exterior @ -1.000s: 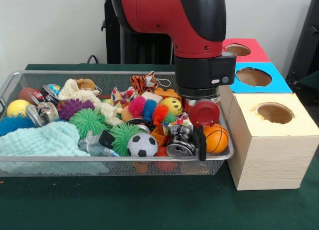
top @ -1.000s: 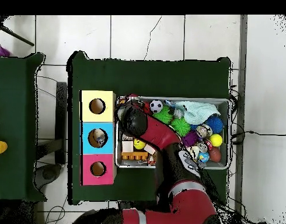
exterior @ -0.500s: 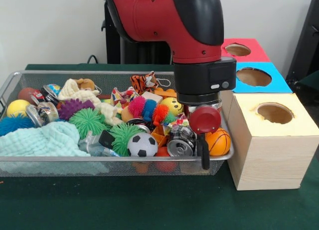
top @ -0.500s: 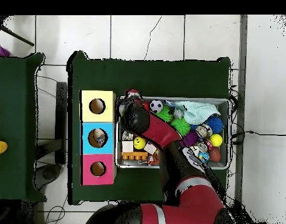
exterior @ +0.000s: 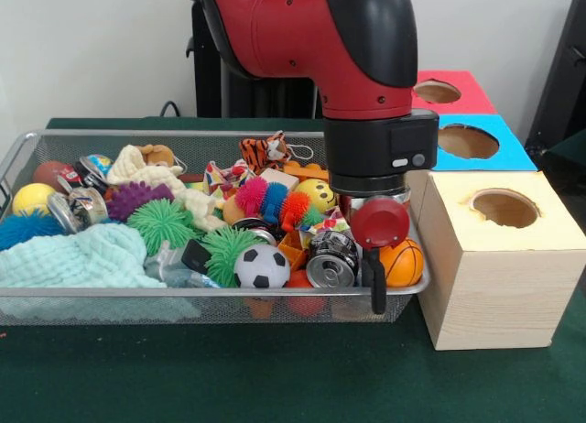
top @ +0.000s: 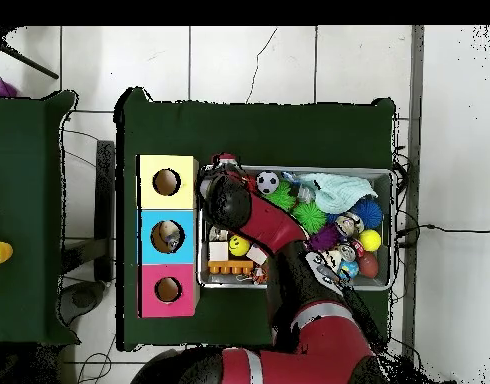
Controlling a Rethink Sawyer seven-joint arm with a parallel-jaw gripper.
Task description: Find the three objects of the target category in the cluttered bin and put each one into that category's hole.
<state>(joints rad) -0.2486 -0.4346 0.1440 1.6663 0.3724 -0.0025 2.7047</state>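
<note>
A wire mesh bin holds many small toys. My gripper hangs low at the bin's right end, by the front rim, between a silver can and an orange basketball. A round red part sits just above it. The gripper holds nothing. In the overhead view the arm's head covers the gripper. A soccer ball lies left of the can. Beside the bin stand three boxes with holes: yellow, blue and red.
The bin also holds a teal cloth, green spiky balls, a yellow smiley ball, a tiger plush and a yellow ball. The yellow box stands close against the bin's right end. Something pale shows inside the blue hole.
The gripper has kept its height at the bin's right front corner and shifted slightly right. The silver can beside it has turned a little. The arm's elbow swung in the overhead view.
</note>
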